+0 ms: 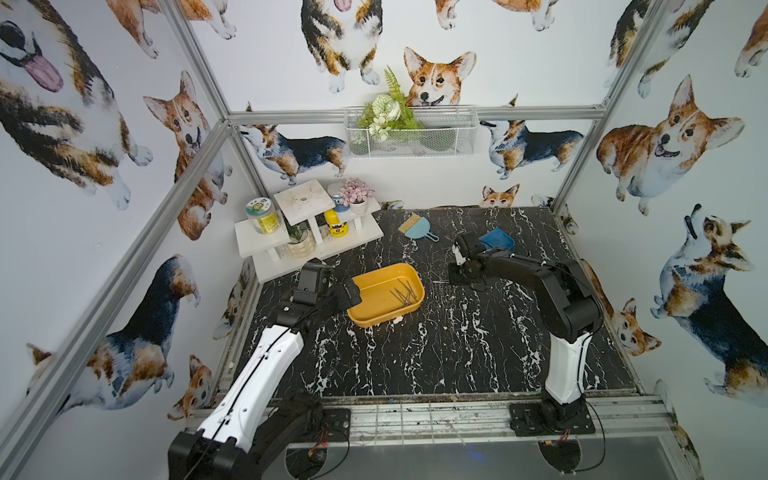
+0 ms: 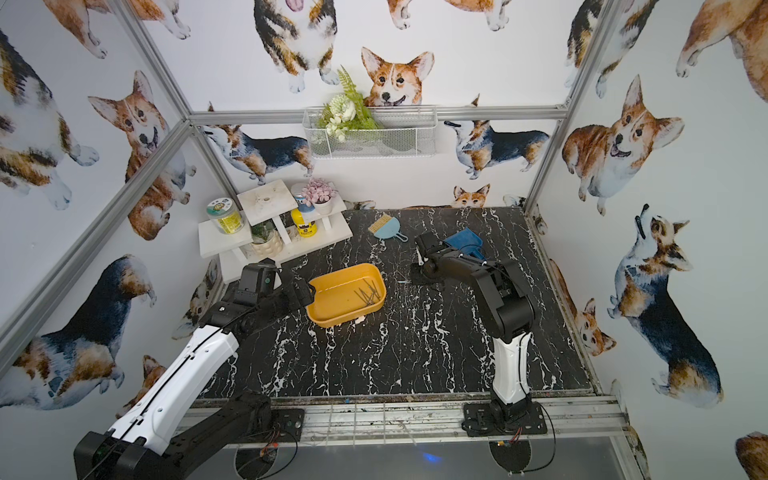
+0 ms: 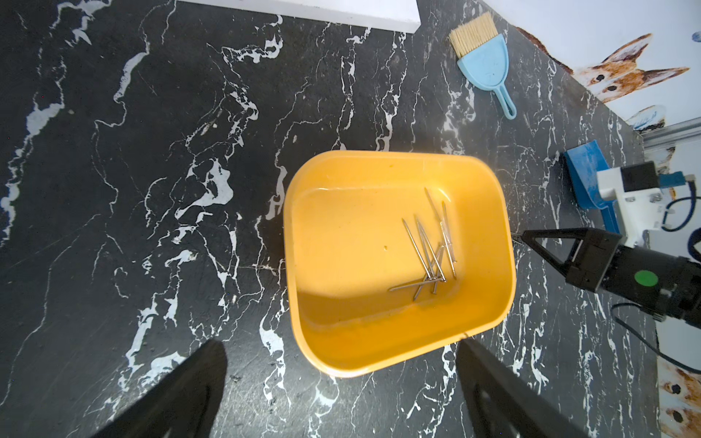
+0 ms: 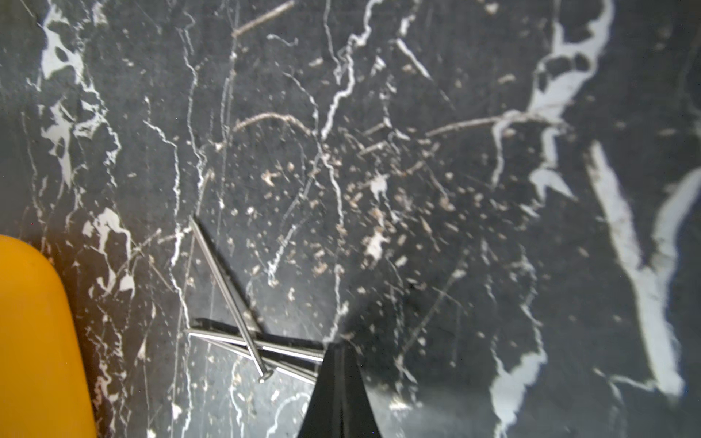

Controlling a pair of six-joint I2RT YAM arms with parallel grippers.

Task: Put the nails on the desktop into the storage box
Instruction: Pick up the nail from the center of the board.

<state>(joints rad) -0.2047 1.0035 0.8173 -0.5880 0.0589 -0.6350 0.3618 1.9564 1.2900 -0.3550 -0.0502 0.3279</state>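
Two arms: left tool [image 3: 340,343] spread wide over storage box [image 3: 379,341]; right tool [image 4: 335,352] low, clenched at nails [image 4: 222,284] on desktop [image 4: 455,94].

A: Is the right claw [image 4: 338,348], tips closed, pinching the nails [image 4: 227,294]?
B: Can't tell; their ends vanish beneath it. Beside it, the storage box [image 4: 34,341] is cropped by the picture's edge.

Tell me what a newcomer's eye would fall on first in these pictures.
The yellow-orange storage box stands out near the middle of the black desktop, with a heap of nails inside. Beside it, the shut right gripper meets the ends of a few loose nails on the marble. Corgi wallpaper covers every wall.
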